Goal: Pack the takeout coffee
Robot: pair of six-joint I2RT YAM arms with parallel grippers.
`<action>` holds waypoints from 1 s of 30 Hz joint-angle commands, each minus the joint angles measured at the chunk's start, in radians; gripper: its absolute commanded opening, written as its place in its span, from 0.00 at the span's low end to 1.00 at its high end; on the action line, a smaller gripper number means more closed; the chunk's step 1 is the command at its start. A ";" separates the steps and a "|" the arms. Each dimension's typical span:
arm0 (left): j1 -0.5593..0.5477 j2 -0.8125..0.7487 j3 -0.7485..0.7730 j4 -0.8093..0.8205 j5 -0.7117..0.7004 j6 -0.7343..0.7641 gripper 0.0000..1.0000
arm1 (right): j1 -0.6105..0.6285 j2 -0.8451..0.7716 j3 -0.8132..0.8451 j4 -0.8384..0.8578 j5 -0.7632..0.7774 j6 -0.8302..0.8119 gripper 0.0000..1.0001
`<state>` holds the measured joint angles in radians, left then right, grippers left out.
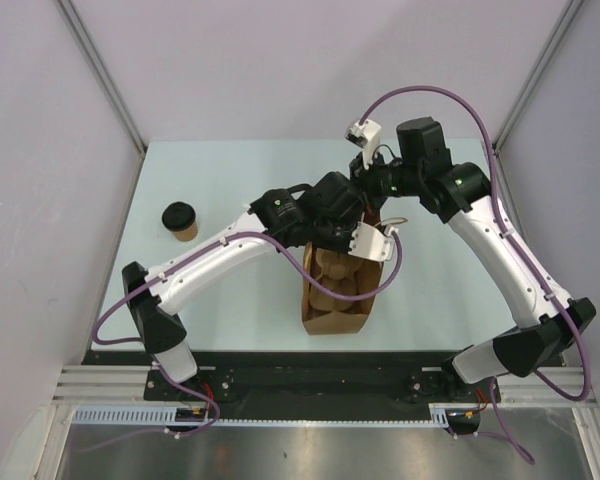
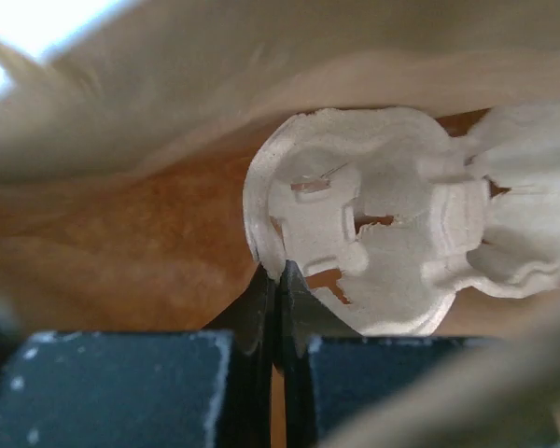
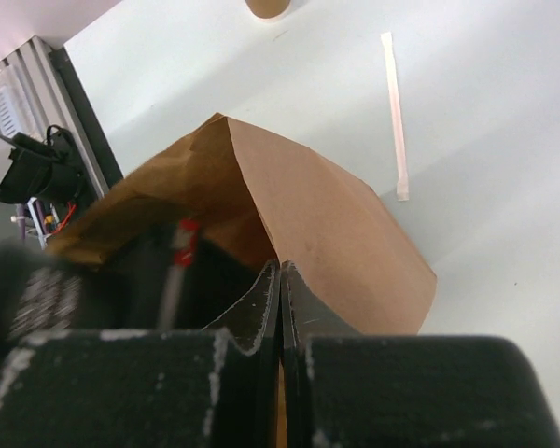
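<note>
The takeout coffee [image 1: 181, 221], a small tan paper cup with a black lid, stands alone at the left of the table, far from both grippers; its base shows at the top edge of the right wrist view [image 3: 268, 7]. The brown paper bag [image 1: 334, 312] stands upright at the centre. Inside it lies the pale pulp cup carrier [image 2: 401, 215]. My left gripper [image 2: 278, 271] reaches down into the bag and is shut on the carrier's rim. My right gripper [image 3: 281, 266] is shut on the bag's upper edge [image 3: 261, 168] at its far side.
A paper-wrapped straw [image 3: 395, 112] lies on the white table beyond the bag. Both arms crowd over the bag's mouth [image 1: 355, 245]. Grey walls enclose the table on the left, right and back.
</note>
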<state>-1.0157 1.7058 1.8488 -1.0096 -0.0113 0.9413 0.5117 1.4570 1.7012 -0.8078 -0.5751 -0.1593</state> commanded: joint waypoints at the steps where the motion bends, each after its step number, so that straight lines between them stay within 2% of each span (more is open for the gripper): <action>1: 0.037 -0.018 -0.040 0.091 0.066 -0.001 0.00 | 0.008 -0.055 -0.021 0.021 -0.054 -0.013 0.00; 9: 0.078 -0.012 -0.138 0.157 0.112 0.037 0.00 | 0.005 -0.057 -0.037 0.032 -0.060 -0.006 0.00; 18: 0.097 0.038 -0.103 0.105 0.066 0.005 0.00 | -0.010 -0.047 -0.048 0.041 -0.060 0.012 0.00; 23: 0.106 0.014 -0.163 0.167 0.070 0.039 0.02 | -0.018 -0.046 -0.055 0.059 -0.092 0.017 0.00; 26: 0.108 0.025 -0.155 0.152 0.077 0.027 0.08 | -0.025 -0.041 -0.051 0.065 -0.091 0.015 0.00; 30: 0.111 0.017 -0.128 0.143 0.085 0.013 0.27 | -0.039 -0.035 -0.052 0.056 -0.101 0.015 0.00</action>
<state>-0.9180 1.7199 1.7042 -0.8501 0.0723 0.9592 0.4759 1.4311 1.6402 -0.7773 -0.6022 -0.1673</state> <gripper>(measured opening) 0.211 0.009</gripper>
